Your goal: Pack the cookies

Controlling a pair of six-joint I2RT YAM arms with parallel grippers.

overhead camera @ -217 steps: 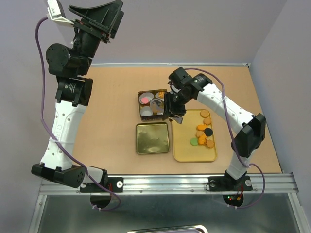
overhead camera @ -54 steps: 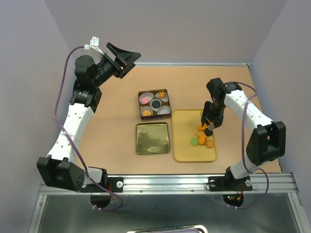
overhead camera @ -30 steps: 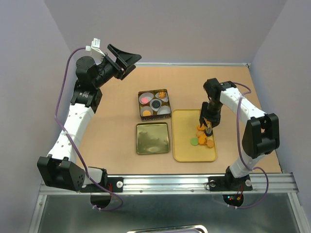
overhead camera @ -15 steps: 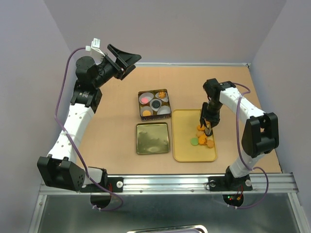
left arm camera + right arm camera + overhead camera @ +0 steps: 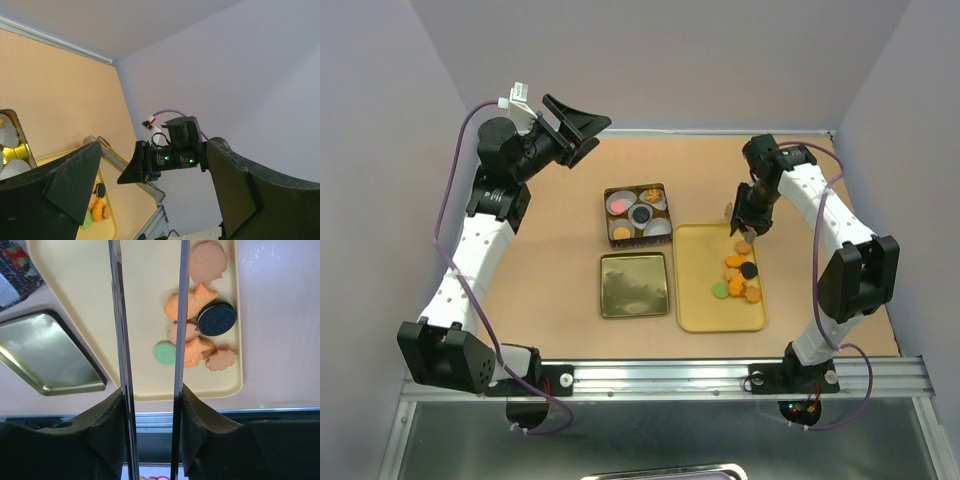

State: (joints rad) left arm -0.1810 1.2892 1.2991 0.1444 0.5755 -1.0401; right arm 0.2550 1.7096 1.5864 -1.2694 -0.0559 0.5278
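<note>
While right jaws hang parted, cookies on yellow tray — left jaws wide.

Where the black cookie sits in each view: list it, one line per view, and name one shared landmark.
Top external: the black cookie lies right of centre, on the right half of the yellow tray.
Left wrist: the black cookie is a small dark spot at bottom left, just above an orange cookie.
Right wrist: the black cookie is at upper right, near the tray's right rim.
Shared landmark: the yellow tray.
</note>
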